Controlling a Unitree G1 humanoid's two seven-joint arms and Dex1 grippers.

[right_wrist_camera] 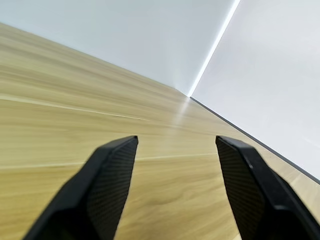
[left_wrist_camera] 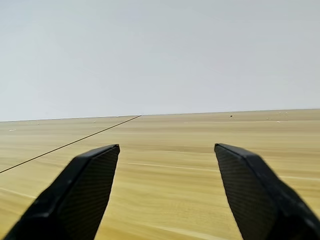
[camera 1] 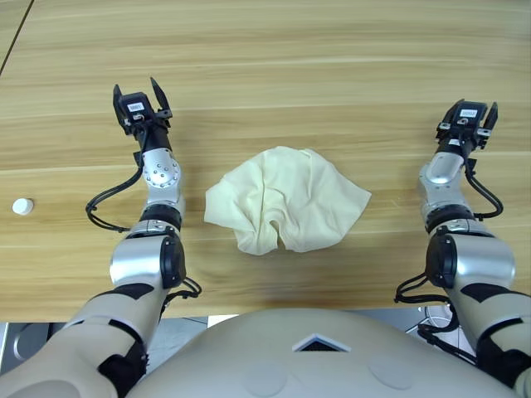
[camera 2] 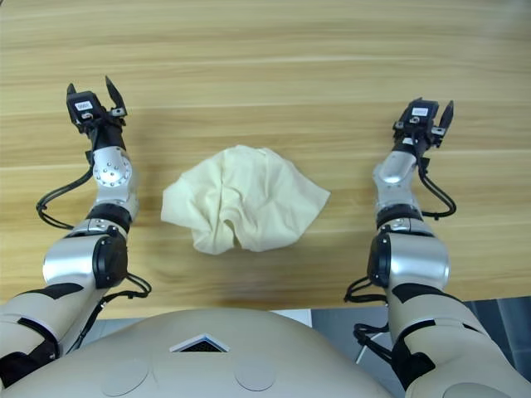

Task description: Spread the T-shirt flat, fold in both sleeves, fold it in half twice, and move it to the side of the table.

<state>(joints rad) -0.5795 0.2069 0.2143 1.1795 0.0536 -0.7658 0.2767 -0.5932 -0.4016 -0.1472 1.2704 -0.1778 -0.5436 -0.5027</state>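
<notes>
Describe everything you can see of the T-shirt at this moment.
The T-shirt is pale cream, soft-looking fabric, crumpled into a rumpled heap with deep folds; no sleeve or collar can be made out. It lies on the wooden table, toward its near edge. Only the table touches it: the left end effector and right end effector sit well apart from it on either side, both open.

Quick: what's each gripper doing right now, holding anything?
Left gripper: open, holding nothing.
Right gripper: open, holding nothing.
</notes>
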